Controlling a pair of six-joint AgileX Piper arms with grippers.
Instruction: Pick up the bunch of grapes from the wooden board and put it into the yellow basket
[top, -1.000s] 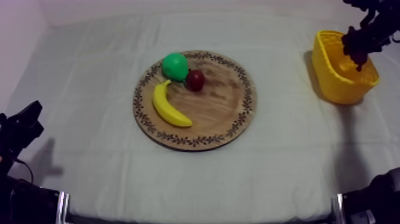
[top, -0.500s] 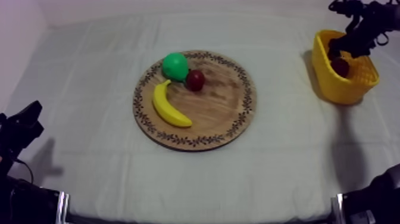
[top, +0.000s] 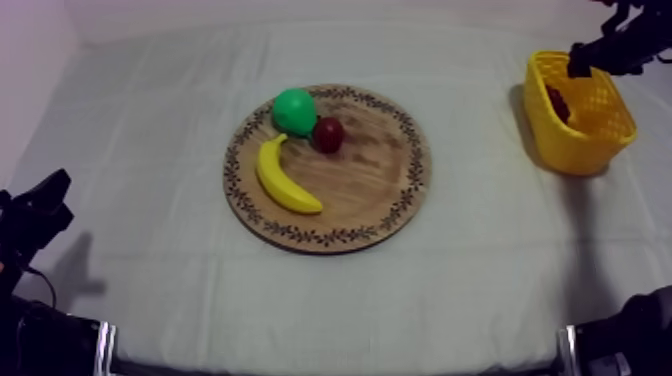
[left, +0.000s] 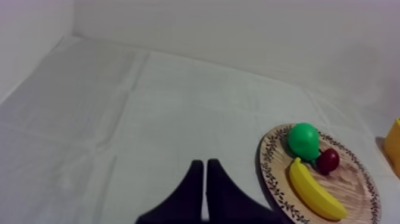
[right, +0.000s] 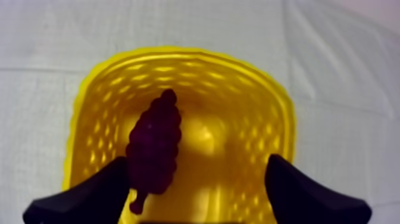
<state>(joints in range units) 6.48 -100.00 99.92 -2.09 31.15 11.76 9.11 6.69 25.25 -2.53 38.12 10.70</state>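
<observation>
The dark purple bunch of grapes (right: 153, 143) lies on the floor of the yellow basket (right: 95, 107), free of any grip; from above it shows as a dark patch (top: 558, 100) inside the basket (top: 590, 135) at the table's right. My right gripper (right: 196, 190) hangs over the basket, open, its two black fingers spread wide with nothing between them; in the top view it is above the basket's far rim (top: 590, 55). My left gripper (left: 204, 184) is shut on nothing, a narrow wedge over bare cloth left of the wooden board (left: 280, 184), and rests low at the left (top: 35, 215).
On the round wooden board with a patterned rim (top: 400, 210) at the table's middle lie a banana (top: 285, 180), a green pear (top: 294, 110) and a small red fruit (top: 328, 133). Bare cloth spreads between the board and the basket.
A few seconds ago my right gripper held the grapes above the basket. It lowered them in, let go, and has risen toward the far rim, leaving the grapes inside. The left arm has not moved.
</observation>
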